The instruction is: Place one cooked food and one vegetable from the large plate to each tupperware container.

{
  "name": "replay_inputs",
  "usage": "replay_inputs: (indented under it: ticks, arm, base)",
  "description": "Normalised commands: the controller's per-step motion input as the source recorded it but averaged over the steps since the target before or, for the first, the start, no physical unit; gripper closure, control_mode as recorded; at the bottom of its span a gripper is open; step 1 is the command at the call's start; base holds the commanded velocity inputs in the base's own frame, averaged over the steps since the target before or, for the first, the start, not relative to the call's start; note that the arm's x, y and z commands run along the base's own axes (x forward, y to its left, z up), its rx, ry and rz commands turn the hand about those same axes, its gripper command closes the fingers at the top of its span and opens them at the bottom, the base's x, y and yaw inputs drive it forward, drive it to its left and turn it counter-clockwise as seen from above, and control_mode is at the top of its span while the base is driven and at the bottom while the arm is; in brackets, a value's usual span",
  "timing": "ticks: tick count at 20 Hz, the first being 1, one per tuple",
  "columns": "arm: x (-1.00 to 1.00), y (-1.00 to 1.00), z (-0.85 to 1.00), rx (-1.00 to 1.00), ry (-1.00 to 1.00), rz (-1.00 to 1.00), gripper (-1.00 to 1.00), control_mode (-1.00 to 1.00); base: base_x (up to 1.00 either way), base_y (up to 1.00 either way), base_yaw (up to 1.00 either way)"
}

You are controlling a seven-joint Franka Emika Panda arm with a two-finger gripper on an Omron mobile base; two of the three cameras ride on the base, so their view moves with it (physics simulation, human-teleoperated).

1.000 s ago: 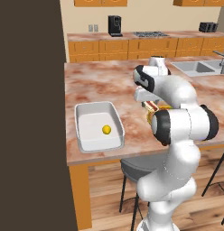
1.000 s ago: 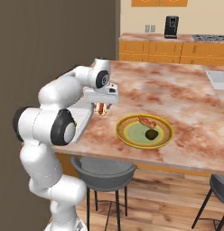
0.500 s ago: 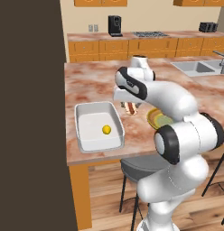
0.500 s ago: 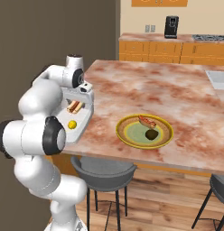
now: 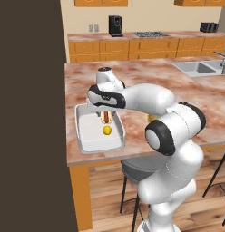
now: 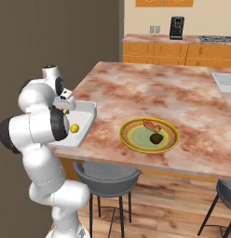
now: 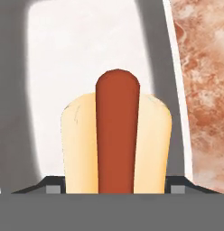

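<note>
My gripper [image 5: 105, 113] is shut on a hot dog [image 5: 105, 117], a red sausage in a pale bun, and holds it just above the white tupperware container [image 5: 79, 132]. A small yellow round food [image 5: 106, 130] lies inside the tub. In the hand view the hot dog [image 7: 117, 135] stands between my fingertips [image 7: 177, 188], over the white floor of the container [image 7: 82, 45]. The large plate [image 6: 124, 135] with the mustard rim lies to the right on the counter. It carries a reddish food [image 6: 150, 124] and a dark round item [image 6: 156, 138]. From the right the gripper [image 6: 67, 103] hangs over the tub [image 6: 90, 115].
The marble counter [image 6: 150, 93] stretches far behind the plate, with a sink [image 5: 199, 68] at its right end. A dark wall [image 5: 28, 113] stands close on the left of the tub. Stools [image 6: 105, 174] sit under the counter's front edge.
The arm has swung left from the plate to above the tupperware container, carrying the hot dog with it. The plate and the yellow food have stayed put.
</note>
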Motion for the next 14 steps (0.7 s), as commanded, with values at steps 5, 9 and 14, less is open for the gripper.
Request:
replay_inputs:
  ticks: [5, 9, 14]
  arm:
    - [0.27, 0.15, -0.33, 0.0, 0.02, -0.01, 1.0, -1.0]
    - [0.35, 0.09, -0.49, 0.0, 0.0, 0.0, 1.0, -1.0]
    - [0.29, 0.13, -0.47, 0.0, 0.01, 0.0, 1.0, -1.0]
  base:
    - [0.0, 0.0, 0.0]
    - [0.0, 0.0, 0.0]
    - [0.0, 0.0, 0.0]
